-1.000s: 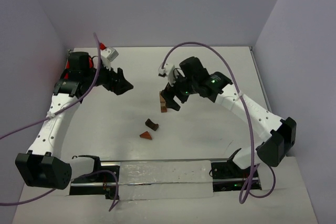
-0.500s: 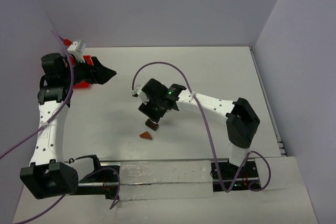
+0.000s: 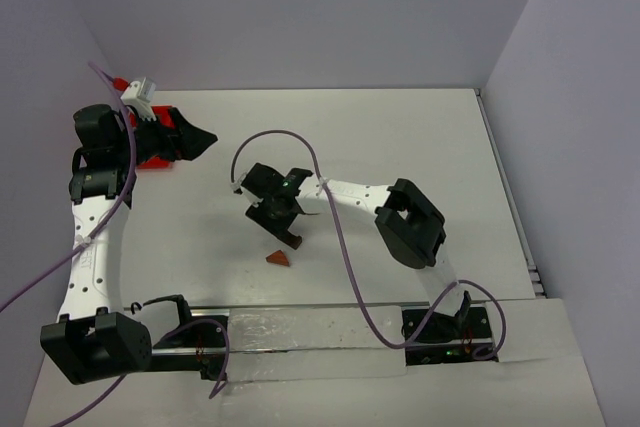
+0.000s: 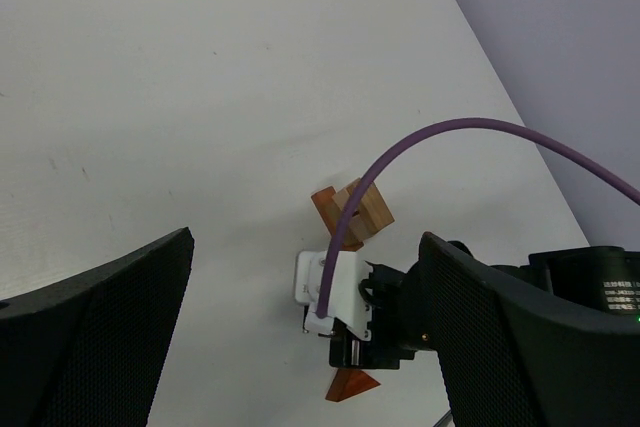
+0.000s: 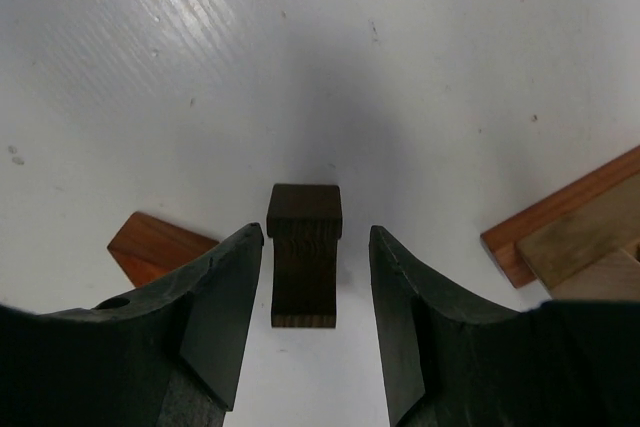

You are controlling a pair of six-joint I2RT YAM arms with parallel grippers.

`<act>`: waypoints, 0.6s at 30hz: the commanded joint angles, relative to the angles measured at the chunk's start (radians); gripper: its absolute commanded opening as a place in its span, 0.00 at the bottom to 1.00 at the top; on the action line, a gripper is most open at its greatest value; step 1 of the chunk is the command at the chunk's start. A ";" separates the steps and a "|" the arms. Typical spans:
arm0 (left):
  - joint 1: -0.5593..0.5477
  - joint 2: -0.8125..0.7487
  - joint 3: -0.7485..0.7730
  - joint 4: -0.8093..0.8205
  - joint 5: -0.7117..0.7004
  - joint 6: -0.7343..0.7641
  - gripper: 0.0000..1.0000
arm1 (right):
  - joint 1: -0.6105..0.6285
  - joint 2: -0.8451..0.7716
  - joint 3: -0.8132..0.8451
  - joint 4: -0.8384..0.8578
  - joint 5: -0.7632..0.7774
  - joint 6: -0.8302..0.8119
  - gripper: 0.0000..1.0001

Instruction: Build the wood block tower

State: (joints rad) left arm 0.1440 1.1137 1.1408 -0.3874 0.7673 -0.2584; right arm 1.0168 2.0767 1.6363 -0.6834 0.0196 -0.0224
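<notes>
Wood block tower pieces lie scattered near the middle of the white table (image 3: 400, 137), not yet in one stack. There is a dark brown wooden cuboid (image 5: 303, 252) with visible grain, lying flat with one short end toward the right wrist camera. To its left in that view lies a reddish-brown triangular wooden wedge (image 5: 150, 245), apart from the cuboid. At the right edge of the same view a tan wooden block (image 5: 575, 232) rests against a reddish-brown wooden slab (image 5: 555, 209). The left wrist view shows these two together as a small tilted pair, tan block (image 4: 365, 209) beside the slab (image 4: 325, 209); which one carries the other I cannot tell.

The right arm's fingers (image 5: 215, 317) are spread and straddle the dark cuboid, one on each long side. A thin strip of table shows between the block and each finger, narrower on the left, so they do not pinch it. From the top camera the cuboid (image 3: 291, 240) sits just under these fingers, with the wedge (image 3: 278, 258) just nearer to the arm bases.

The left arm's fingers (image 4: 90, 337) are spread wide with nothing between them. They hang over the far left of the table beside a red plastic tray (image 3: 152, 160), well apart from all the blocks. A purple cable (image 4: 450, 132) arcs over the right arm in the left wrist view.
</notes>
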 commanded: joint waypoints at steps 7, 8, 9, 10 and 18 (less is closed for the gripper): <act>0.006 -0.022 0.011 0.033 0.033 0.002 0.99 | 0.005 0.062 0.074 -0.020 -0.003 0.016 0.56; 0.006 -0.021 0.012 0.034 0.033 0.002 0.99 | 0.005 0.064 0.074 -0.022 -0.006 0.018 0.56; 0.005 -0.020 0.013 0.034 0.031 0.002 0.99 | 0.005 0.069 0.074 -0.026 -0.014 0.021 0.56; 0.005 -0.020 0.015 0.032 0.022 0.002 0.99 | 0.005 0.073 0.074 -0.029 -0.024 0.021 0.56; 0.015 -0.013 0.044 -0.035 -0.025 0.074 0.99 | -0.001 0.076 0.067 -0.036 -0.133 0.058 0.39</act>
State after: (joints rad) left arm 0.1450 1.1133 1.1429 -0.4041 0.7425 -0.2403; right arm 1.0168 2.1509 1.6684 -0.7105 -0.0464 -0.0010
